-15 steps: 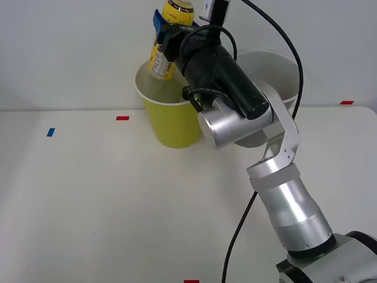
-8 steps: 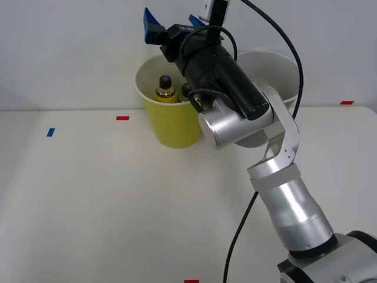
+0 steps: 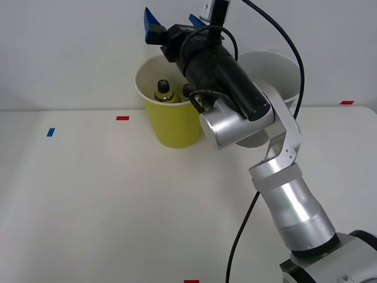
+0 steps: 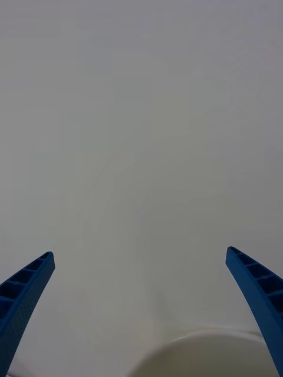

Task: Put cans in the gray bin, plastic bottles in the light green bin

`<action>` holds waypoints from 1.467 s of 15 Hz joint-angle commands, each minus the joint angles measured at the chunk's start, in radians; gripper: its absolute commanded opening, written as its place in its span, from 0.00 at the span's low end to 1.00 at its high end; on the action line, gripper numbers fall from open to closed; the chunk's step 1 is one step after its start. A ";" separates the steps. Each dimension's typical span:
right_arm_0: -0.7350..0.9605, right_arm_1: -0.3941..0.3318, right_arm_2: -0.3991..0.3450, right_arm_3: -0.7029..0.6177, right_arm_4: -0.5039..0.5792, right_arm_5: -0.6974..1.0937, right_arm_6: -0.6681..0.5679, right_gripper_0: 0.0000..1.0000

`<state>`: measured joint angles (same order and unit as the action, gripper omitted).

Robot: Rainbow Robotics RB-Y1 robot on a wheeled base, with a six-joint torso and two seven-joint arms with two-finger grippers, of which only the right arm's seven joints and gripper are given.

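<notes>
Fingers spread, empty, above light green bin; bottle inside. Lift straight up, clear the rim before swinging away.

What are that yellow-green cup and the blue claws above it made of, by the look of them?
The light green bin looks like coated paper or thin plastic: matte lime wall, white inside, thin white rim. The fingers of the open right gripper look like moulded matte plastic, since they are a uniform blue with open ribbing. Neither can be told for certain by sight.
</notes>
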<state>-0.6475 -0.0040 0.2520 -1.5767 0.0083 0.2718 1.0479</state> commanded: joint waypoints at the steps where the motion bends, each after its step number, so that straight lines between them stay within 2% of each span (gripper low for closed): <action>1: 0.003 -0.011 0.004 0.000 -0.011 -0.026 -0.005 1.00; 5: 0.052 -0.067 0.024 -0.011 -0.036 -0.149 -0.025 1.00; 10: 0.236 -0.192 0.064 -0.253 -0.079 -0.158 -0.065 1.00; 13: 0.387 -0.257 0.066 -0.391 -0.079 -0.160 -0.066 1.00; 16: 0.569 -0.333 0.066 -0.537 -0.028 -0.160 -0.071 1.00; 19: 0.770 -0.442 0.041 -0.657 0.013 -0.160 -0.074 1.00; 21: 0.890 -0.485 0.018 -0.724 0.024 -0.160 -0.075 1.00; 22: 0.944 -0.482 0.007 -0.746 0.042 -0.160 -0.071 1.00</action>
<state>0.2317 -0.4724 0.2780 -2.2826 0.0283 0.1118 0.9740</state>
